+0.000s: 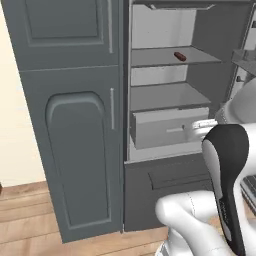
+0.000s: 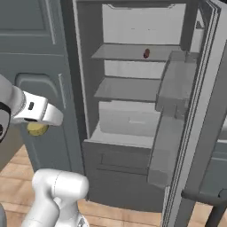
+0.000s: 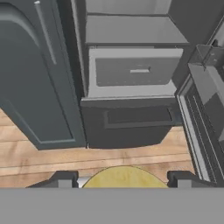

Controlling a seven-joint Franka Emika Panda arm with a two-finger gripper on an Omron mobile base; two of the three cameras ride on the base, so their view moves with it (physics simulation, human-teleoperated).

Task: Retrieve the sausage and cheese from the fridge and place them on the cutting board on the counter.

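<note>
One sausage (image 1: 180, 56) (upper shelf) | fridge (image 1: 165, 100) open | wood floor (image 3: 109, 155)

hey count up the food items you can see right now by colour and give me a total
Reddish-brown: 1, the sausage on a fridge shelf
Pale yellow: 1, the cheese between the fingers of the gripper
Total: 2
</note>
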